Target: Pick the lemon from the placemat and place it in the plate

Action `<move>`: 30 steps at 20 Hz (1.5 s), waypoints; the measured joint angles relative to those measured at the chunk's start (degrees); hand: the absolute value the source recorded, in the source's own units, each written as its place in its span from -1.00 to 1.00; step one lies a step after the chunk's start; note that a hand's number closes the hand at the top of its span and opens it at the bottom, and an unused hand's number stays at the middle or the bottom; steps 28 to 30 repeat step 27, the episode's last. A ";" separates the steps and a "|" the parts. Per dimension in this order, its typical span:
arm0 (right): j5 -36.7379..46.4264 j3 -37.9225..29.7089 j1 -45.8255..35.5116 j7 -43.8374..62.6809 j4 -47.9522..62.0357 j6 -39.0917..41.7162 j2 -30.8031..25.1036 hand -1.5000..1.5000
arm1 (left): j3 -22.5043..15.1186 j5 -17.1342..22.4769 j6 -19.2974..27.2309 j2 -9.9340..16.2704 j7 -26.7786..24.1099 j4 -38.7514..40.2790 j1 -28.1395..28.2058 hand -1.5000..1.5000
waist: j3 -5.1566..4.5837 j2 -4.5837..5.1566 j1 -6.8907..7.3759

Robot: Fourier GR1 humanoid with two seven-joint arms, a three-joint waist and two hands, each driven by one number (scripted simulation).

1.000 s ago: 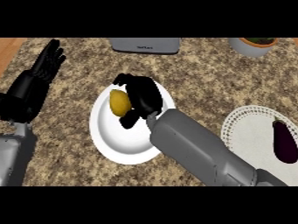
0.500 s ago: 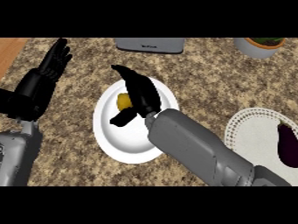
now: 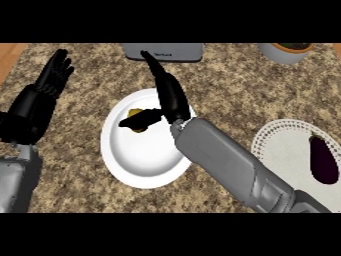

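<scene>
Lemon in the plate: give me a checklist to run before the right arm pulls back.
1. Lemon lies inside the white plate: ok.
2. Right hand has let go, fingers straight and pointing away: ok.
3. Thumb clear of the lemon: cannot tell, it lies across the fruit.
4. Lemon at rest, not rolling: cannot tell from one picture.
5. Left hand open at the view's left, out of the path: ok.
6. Placemat at right holds only a dark eggplant: ok.
</scene>
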 measured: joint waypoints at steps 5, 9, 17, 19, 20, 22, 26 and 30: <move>-2.63 -6.07 2.25 -4.05 -0.02 3.26 -2.04 -1.00 | 0.89 -0.58 0.51 0.02 -0.19 -0.55 1.50 0.00 | -0.01 -0.38 -1.68; -3.78 -10.12 6.62 -8.24 -2.24 8.23 -6.16 -1.00 | 1.20 -0.95 0.87 -0.02 1.02 -2.33 2.30 0.00 | -0.01 -0.55 -2.43; -4.45 -16.46 14.46 -15.93 -4.75 21.02 -15.85 -1.00 | 3.15 0.46 -1.13 0.85 1.10 -2.15 2.46 0.00 | -0.01 -0.59 -2.86; -4.36 -18.06 16.04 -16.68 -5.69 23.57 -18.20 -1.00 | 3.28 0.23 -1.14 0.76 1.18 -2.38 2.64 0.00 | 0.00 -0.61 -2.91; -4.03 -18.57 17.17 -17.31 -6.29 24.75 -19.07 -1.00 | 3.26 -0.03 -1.08 0.55 0.93 -2.05 2.76 0.00 | -0.02 -0.63 -2.93; -3.61 -20.25 18.35 -18.58 -6.24 27.48 -20.63 -1.00 | 3.26 -0.23 -1.03 0.33 1.54 -2.03 2.31 0.00 | -0.02 -0.62 -2.92; -2.36 -23.42 19.88 -20.74 -5.52 31.74 -22.91 -1.00 | 3.44 -0.70 -1.36 0.14 1.33 -1.46 1.76 0.00 | -0.02 -0.60 -2.83; -1.72 -24.09 20.21 -21.42 -5.29 32.40 -23.43 -1.00 | 3.38 -1.06 -1.24 -0.03 1.03 -1.12 1.49 0.00 | -0.02 -0.60 -2.84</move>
